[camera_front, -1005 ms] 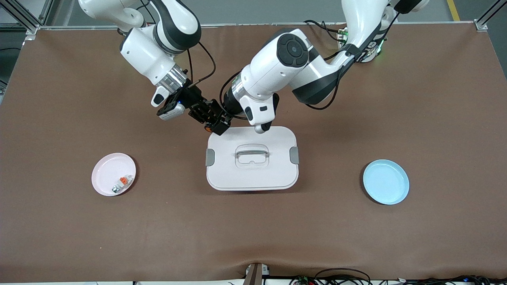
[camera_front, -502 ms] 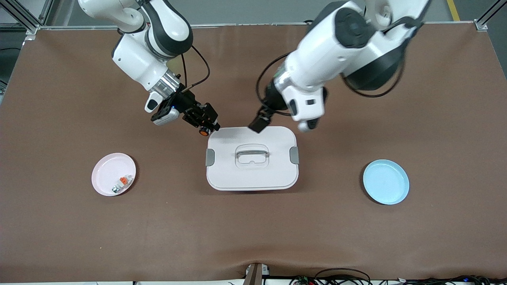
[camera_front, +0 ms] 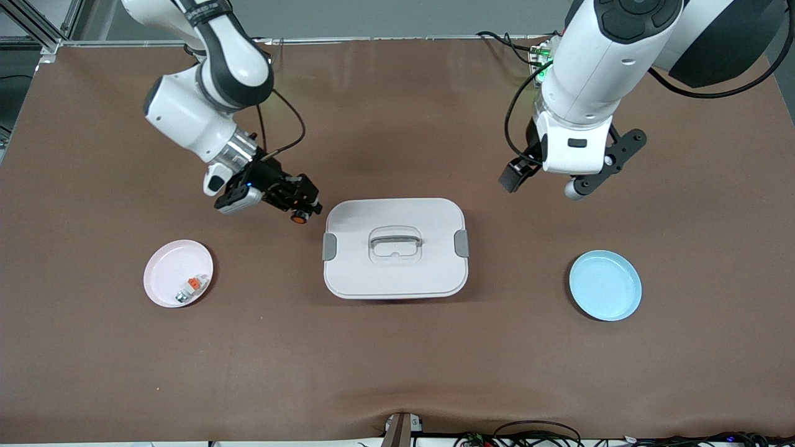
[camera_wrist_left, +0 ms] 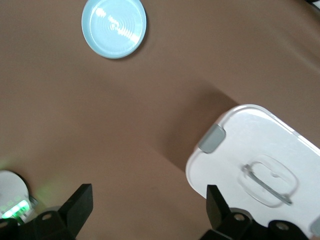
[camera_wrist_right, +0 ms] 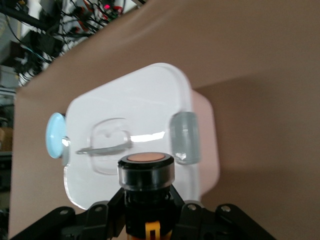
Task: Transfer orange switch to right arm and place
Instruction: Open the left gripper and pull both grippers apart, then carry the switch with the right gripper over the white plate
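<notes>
2 white jointed arms hang over the brown counter point(camera_front: 397, 360). We see the right arm's black gripper point(camera_front: 297, 200) with its fingers point(camera_wrist_right: 107, 212) clamped on the tiny black cylindrical switch with a round orange end point(camera_front: 300, 216), over bare counter just beside the white lidded box with grey clips point(camera_front: 395, 248). The left arm's gripper point(camera_wrist_left: 145, 210) has its fingers point(camera_wrist_left: 80, 202) spread wide and holding nothing, over the counter toward the round pale-blue plate point(camera_front: 605, 285). A round pink plate point(camera_front: 168, 267) carries a small white-grey part with an orange piece point(camera_front: 190, 287).
</notes>
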`<state>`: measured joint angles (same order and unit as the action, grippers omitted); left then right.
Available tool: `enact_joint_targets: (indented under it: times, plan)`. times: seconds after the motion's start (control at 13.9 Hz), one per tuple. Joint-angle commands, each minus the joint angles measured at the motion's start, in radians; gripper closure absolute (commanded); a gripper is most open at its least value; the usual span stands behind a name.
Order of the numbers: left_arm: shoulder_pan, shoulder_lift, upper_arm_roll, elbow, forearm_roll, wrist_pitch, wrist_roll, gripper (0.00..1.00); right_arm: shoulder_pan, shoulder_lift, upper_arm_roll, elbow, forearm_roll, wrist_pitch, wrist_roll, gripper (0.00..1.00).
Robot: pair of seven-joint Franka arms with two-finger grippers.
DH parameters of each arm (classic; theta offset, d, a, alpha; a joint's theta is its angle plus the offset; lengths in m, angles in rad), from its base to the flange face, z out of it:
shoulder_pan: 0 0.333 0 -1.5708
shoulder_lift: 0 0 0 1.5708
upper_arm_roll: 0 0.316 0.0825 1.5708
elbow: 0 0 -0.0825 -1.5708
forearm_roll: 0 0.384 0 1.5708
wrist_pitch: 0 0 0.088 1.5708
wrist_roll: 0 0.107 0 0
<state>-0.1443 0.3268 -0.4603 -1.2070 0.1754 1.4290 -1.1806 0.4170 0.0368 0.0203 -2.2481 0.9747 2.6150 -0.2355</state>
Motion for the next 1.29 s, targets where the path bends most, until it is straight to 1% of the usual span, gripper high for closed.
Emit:
enact_joint_targets:
  times: [0.0, 0.14, 0.29, 0.36, 0.5, 0.57, 0.65, 0.72, 0.79, 0.93, 1.08, 1.15, 1.22]
  plan:
    - [0.084, -0.023, 0.002, -0.026, 0.018, -0.007, 0.189, 0.00, -0.118, 0.000, 0.012, 0.022, -0.160, -0.116, -0.007, 1.00]
    - [0.150, -0.043, -0.001, -0.042, 0.018, -0.021, 0.307, 0.00, -0.206, 0.018, 0.012, 0.070, -0.275, -0.224, -0.007, 1.00]
    - [0.215, -0.069, -0.003, -0.074, 0.018, -0.024, 0.431, 0.00, -0.274, 0.035, 0.012, 0.111, -0.387, -0.312, -0.010, 1.00]
    - [0.247, -0.087, -0.003, -0.095, 0.018, -0.024, 0.509, 0.00, -0.308, 0.047, 0.012, 0.131, -0.427, -0.350, -0.011, 1.00]
    - [0.317, -0.113, -0.011, -0.121, 0.018, -0.024, 0.658, 0.00, -0.358, 0.077, 0.012, 0.191, -0.549, -0.427, -0.013, 1.00]
    - [0.330, -0.132, -0.011, -0.140, 0.016, -0.024, 0.695, 0.00, -0.386, 0.092, 0.012, 0.226, -0.620, -0.458, -0.018, 1.00]
    - [0.353, -0.144, -0.009, -0.155, 0.007, -0.022, 0.731, 0.00, -0.409, 0.113, 0.013, 0.267, -0.675, -0.490, -0.018, 1.00]
    - [0.357, -0.173, -0.001, -0.190, 0.004, -0.012, 0.774, 0.00, -0.429, 0.144, 0.013, 0.318, -0.717, -0.533, -0.019, 1.00]
    - [0.356, -0.208, 0.018, -0.247, 0.001, 0.019, 0.788, 0.00, -0.443, 0.167, 0.013, 0.355, -0.738, -0.568, -0.031, 1.00]
    - [0.310, -0.288, 0.087, -0.357, -0.023, 0.083, 0.815, 0.00, -0.472, 0.202, 0.013, 0.387, -0.743, -0.586, -0.112, 1.00]
    - [0.278, -0.327, 0.170, -0.400, -0.077, 0.099, 0.861, 0.00, -0.503, 0.276, 0.012, 0.456, -0.760, -0.586, -0.198, 1.00]
    - [0.249, -0.342, 0.228, -0.414, -0.095, 0.099, 0.896, 0.00, -0.515, 0.316, 0.013, 0.496, -0.799, -0.589, -0.249, 1.00]
    - [0.224, -0.359, 0.267, -0.431, -0.106, 0.099, 0.913, 0.00, -0.520, 0.339, 0.013, 0.514, -0.823, -0.587, -0.274, 1.00]
